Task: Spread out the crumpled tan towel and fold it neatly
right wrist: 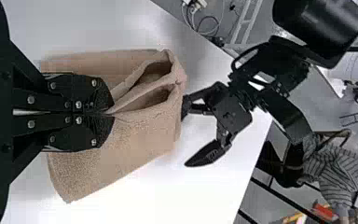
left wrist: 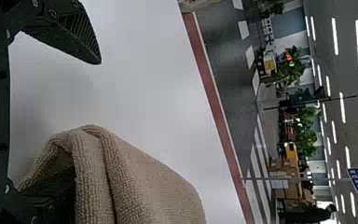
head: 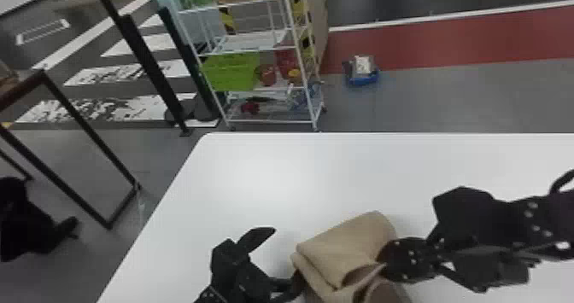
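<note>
And here's our towel [head: 341, 246], lying on the table [head: 277, 174], well in from the table's far edge, folded over in thick, loose layers with a gaping fold where they part. No neat rectangle yet, folks! We'd call this the changeover from spreading to folding: the cloth looks gathered into a bundle, but the layers want sorting.

To the work: over the table's right part, our right gripper [right wrist: 108, 112] has its 2 fingers clenched on a pinch of towel by that open fold. Over the table's left part, our left gripper [head: 286, 252] has its fingers spread wide, 1 raised clear above the tabletop, the other tucked in at the towel's fold, with nothing pinched between them.

What do we need next? We reckon the left should settle on a single layer and close, while the right keeps its pinch; then we ease the layers apart, lay them flat on the table and line up the edges. Careful, though: grab 2 layers at once and we could drag the whole bundle along!

Now our count: 1 towel, 2 grippers, 4 fingers, 1 table. Beyond the table's far edge, 1 cart [head: 273, 121] with 1 green bin [head: 232, 71] on it, plus 1 blue-bottomed bundle [head: 363, 69] on the floor.
</note>
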